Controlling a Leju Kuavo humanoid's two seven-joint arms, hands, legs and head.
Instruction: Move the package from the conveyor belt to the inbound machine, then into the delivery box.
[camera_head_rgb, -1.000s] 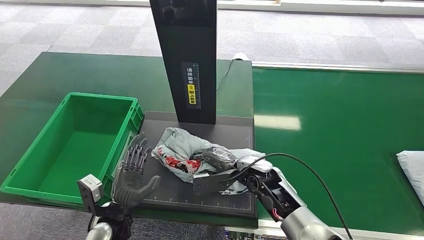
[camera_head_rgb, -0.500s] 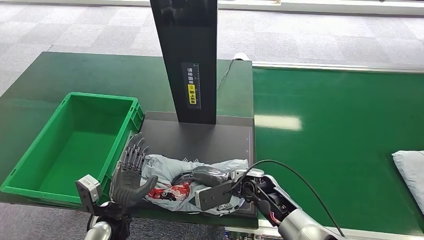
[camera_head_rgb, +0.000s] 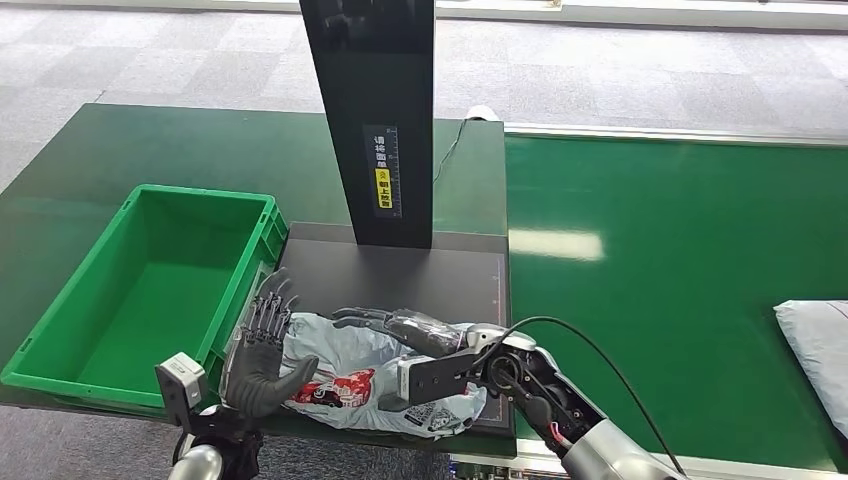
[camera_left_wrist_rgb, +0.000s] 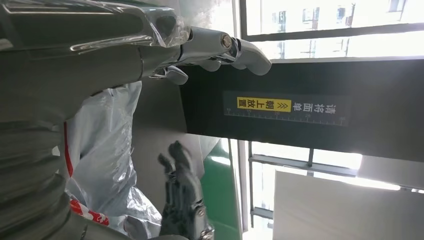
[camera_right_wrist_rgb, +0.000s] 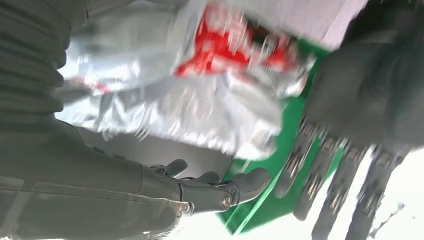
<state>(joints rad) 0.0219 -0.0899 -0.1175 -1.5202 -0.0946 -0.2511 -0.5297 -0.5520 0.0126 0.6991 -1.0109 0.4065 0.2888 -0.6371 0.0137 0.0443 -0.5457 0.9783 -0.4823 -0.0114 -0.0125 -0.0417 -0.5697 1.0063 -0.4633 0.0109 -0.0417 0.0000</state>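
Note:
A crumpled grey plastic package (camera_head_rgb: 350, 385) with red print lies at the front edge of the inbound machine's black plate (camera_head_rgb: 400, 275), partly hanging over it. My right hand (camera_head_rgb: 395, 325) rests on top of it with fingers stretched out flat toward the left. In the right wrist view the thumb (camera_right_wrist_rgb: 220, 192) stands apart from the package (camera_right_wrist_rgb: 200, 90). My left hand (camera_head_rgb: 262, 350) is held upright with fingers spread, its palm against the package's left end. The left wrist view has the package (camera_left_wrist_rgb: 100, 150) beside the right hand's dark fingers (camera_left_wrist_rgb: 180, 190).
The green delivery box (camera_head_rgb: 60, 300) stands just left of the plate, behind my left hand. The machine's black post (camera_head_rgb: 370, 120) rises at the plate's back. To the right runs the green conveyor belt (camera_head_rgb: 680, 280), with another pale package (camera_head_rgb: 815, 345) at its right edge.
My right hand has dragged the package from the plate's middle to its front left edge, and its fingers have straightened out over it. The pale package on the belt has come further in.

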